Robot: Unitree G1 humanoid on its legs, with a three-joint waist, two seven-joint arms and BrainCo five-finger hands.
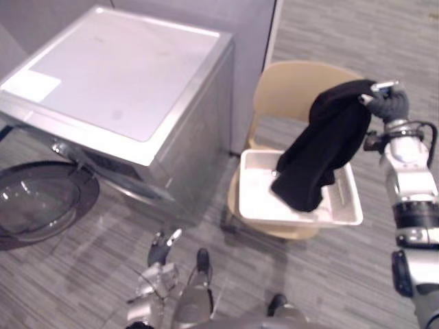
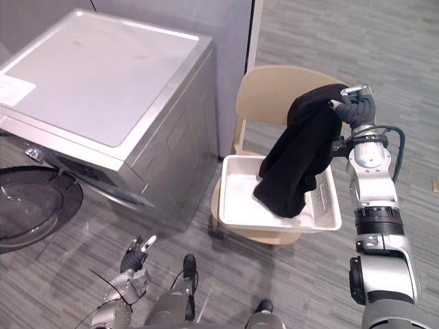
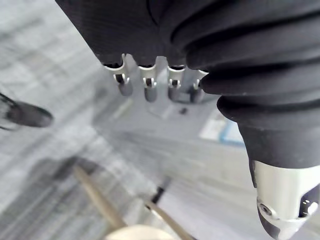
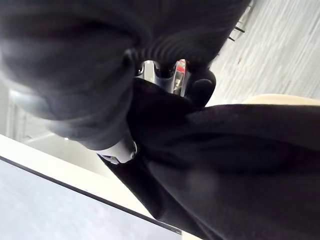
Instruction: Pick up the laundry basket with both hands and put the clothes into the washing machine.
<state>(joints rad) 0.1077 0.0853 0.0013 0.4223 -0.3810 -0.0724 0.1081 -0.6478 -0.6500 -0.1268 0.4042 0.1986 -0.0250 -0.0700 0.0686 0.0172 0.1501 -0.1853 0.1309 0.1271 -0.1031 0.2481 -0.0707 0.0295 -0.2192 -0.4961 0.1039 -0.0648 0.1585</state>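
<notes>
Washer [image 1: 116, 75] w/ door open, far left. Chair [image 1: 295, 86] carrying white basket [image 1: 257, 185]. 1 black garment [image 1: 329, 144] held up, lower end hanging into basket; soft, light, limp, best bunched near top. R hand [image 1: 387, 103] clenched on it. L hand [image 1: 161, 250] low, relaxed, empty.

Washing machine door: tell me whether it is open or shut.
Open. The round glass door hangs swung wide out from the washing machine front.

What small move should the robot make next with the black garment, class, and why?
Probably raise the right robot hand a little. It grips the black garment at the top, but the garment's lower end hangs down into the white basket on the chair. Lifting it clear should come before swinging it towards the washing machine, whose door stands open.
</notes>
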